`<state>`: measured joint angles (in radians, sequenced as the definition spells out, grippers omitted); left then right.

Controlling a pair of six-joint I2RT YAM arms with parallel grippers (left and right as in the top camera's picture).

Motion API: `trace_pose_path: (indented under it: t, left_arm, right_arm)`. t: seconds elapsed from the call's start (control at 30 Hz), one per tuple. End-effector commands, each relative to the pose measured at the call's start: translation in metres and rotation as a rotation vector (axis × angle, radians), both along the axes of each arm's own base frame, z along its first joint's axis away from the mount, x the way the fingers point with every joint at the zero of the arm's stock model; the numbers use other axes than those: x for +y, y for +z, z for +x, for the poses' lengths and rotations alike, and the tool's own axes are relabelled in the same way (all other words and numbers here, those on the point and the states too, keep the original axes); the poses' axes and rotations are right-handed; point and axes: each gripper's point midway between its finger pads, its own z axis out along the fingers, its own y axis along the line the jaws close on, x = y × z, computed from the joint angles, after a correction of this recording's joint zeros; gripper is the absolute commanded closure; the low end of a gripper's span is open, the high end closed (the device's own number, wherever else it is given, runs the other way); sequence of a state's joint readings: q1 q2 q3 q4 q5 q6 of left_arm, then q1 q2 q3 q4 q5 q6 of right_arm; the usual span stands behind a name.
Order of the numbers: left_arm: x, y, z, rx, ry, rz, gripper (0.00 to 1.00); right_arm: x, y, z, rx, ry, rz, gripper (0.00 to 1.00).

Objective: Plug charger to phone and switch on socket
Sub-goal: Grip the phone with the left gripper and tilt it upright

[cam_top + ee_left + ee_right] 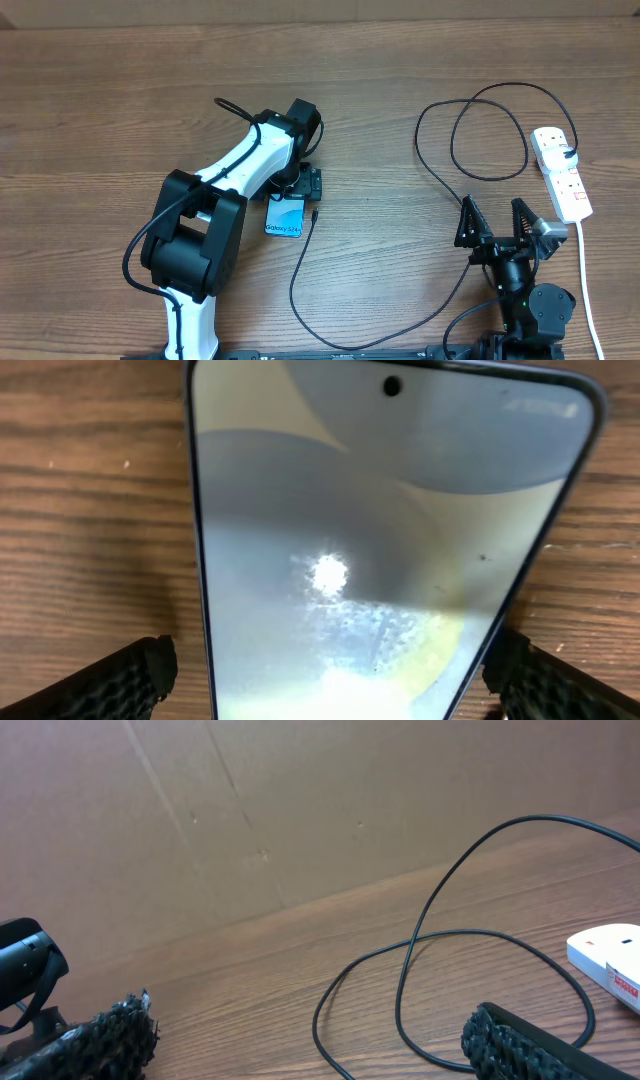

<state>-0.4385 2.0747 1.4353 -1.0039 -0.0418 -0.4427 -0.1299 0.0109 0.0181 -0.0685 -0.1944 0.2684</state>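
Note:
The phone [285, 220] lies flat on the wooden table with its screen lit. It fills the left wrist view [370, 510]. My left gripper [298, 194] hovers over its far end, open, one black finger [120, 680] on each side of the phone. The charger [300, 270] is a thin black cable that loops across the table, and its connector tip [314, 213] lies just right of the phone, apart from it. The socket [562, 175] sits at the far right with a black plug in it. My right gripper [495, 215] stands open and empty left of the socket, with cable loops [420, 940] ahead of it.
A white cord [588, 280] runs from the socket toward the front edge past my right arm. A brown cardboard wall [300, 810] closes off the back of the table. The socket's end [610, 955] shows at the right of the right wrist view.

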Motion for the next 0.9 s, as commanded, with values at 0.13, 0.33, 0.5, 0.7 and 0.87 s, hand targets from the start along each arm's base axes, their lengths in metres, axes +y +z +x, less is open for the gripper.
trace_pose_path:
  t: [0.13, 0.33, 0.5, 0.7, 0.87]
  left_arm:
    - [0.007, -0.019, -0.009, 0.036, -0.127, 0.04, 0.03]
    - [0.005, -0.019, -0.013, 0.054, -0.125, 0.021, 0.0]
    - [0.003, -0.021, -0.02, 0.082, -0.122, 0.002, 0.01]
    - [0.004, -0.023, -0.023, 0.091, -0.122, 0.006, 0.09]
    - [0.004, -0.023, -0.023, 0.09, -0.122, 0.006, 0.05]
  right_arm:
    - [0.0, -0.002, 0.0, -0.002, -0.004, -0.004, 0.0]
    - [0.0, -0.002, 0.0, -0.002, -0.004, -0.005, 0.0]
    - [0.0, -0.002, 0.0, -0.002, -0.004, -0.004, 0.0]
    - [0.0, -0.002, 0.0, -0.002, -0.004, -0.004, 0.0]
    - [0.0, -0.002, 0.0, -0.002, -0.004, -0.004, 0.0]
